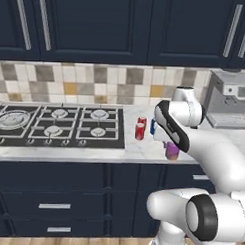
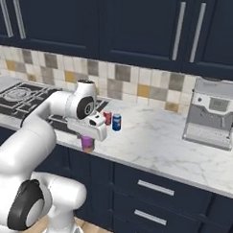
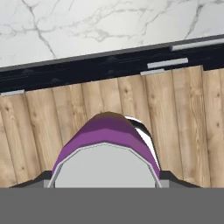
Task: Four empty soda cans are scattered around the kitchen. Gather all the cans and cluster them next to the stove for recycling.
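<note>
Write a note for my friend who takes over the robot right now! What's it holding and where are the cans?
Gripper: shut on the purple can, held over the front edge of the counter.
Cans: two red cans and a blue can stand just right of the stove.
Done: three cans clustered by the stove.
Left: set the purple can down beside them.

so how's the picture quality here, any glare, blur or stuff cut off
Left base view: flat even render lighting, no glare; the arm covers part of the purple can. Right base view: equally sharp; a soft shadow lies under the coffee machine. Hand view: the purple can looms huge, close to the lens, its near part hidden by the plain grey band across the bottom; counter veins stay crisp.
</note>
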Available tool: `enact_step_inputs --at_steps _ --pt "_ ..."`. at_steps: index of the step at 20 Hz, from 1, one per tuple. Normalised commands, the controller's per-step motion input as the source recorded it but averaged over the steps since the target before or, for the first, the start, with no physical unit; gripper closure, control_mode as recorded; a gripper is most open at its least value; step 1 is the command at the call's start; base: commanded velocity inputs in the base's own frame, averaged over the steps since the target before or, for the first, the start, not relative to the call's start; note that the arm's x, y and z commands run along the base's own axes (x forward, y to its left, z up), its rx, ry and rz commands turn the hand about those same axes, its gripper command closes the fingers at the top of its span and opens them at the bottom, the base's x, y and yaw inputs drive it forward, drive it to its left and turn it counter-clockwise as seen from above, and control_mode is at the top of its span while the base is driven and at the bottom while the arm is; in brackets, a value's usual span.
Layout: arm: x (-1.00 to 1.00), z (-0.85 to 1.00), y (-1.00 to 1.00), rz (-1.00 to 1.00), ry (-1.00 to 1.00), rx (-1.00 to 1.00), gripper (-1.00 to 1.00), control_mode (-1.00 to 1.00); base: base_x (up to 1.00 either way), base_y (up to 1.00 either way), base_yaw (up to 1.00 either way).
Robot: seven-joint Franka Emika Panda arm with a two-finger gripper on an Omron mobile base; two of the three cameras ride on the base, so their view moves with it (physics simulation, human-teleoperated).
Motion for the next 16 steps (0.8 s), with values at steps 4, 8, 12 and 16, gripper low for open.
enact_step_inputs --at_steps 4,8,12,16 --pt "0.00 0.00 0.00 0.00 0.00 0.00 1.00 1.00 0.36 0.05 -0.06" --pt "0.00 0.00 0.00 0.00 0.00 0.00 1.00 1.00 0.34 -0.04 -0.06" --pt "0.00 0.00 0.00 0.00 0.00 0.00 1.00 1.00 0.38 0.02 -0.03" --pt "0.00 0.00 0.00 0.00 0.00 0.00 1.00 1.00 0.43 0.05 -0.04"
